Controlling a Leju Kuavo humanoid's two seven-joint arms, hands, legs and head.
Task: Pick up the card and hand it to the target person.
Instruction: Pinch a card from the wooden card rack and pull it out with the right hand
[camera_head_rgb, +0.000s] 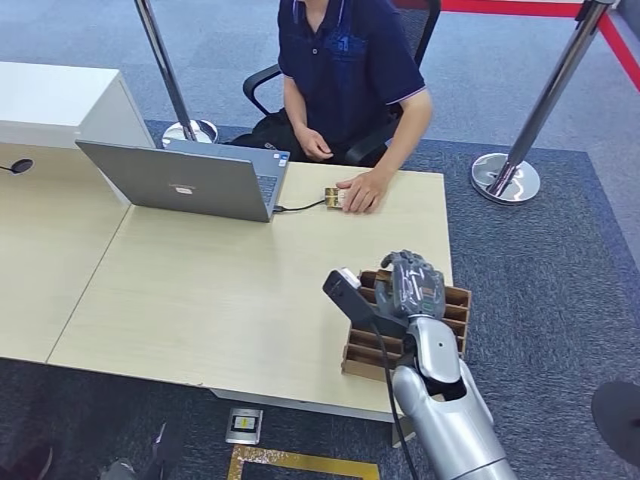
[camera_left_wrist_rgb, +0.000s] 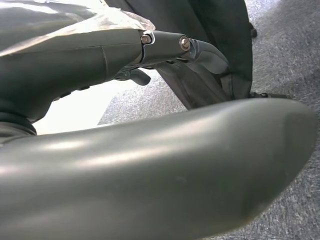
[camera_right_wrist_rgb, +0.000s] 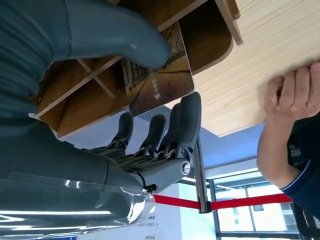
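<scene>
In the right wrist view a brown picture card (camera_right_wrist_rgb: 158, 82) sticks out of a slot of the wooden card rack (camera_right_wrist_rgb: 94, 95). My right hand (camera_right_wrist_rgb: 151, 100) pinches it, the thumb on one face and the dark fingers (camera_right_wrist_rgb: 186, 120) against the other side. From the head view, my right hand (camera_head_rgb: 409, 285) hovers over the rack (camera_head_rgb: 455, 312) at the desk's near right corner and hides the card. The person (camera_head_rgb: 347, 70) sits across the desk, one hand (camera_head_rgb: 361, 190) resting on the tabletop. My left hand (camera_left_wrist_rgb: 151, 165) hangs beside my body, fingers apart, holding nothing.
An open grey laptop (camera_head_rgb: 189, 180) stands on the desk (camera_head_rgb: 226, 290), its cable running to a small device (camera_head_rgb: 332, 197) by the person's hand. Barrier posts stand at the far left (camera_head_rgb: 189, 128) and far right (camera_head_rgb: 506, 175). A white counter (camera_head_rgb: 60, 100) adjoins the desk on the left.
</scene>
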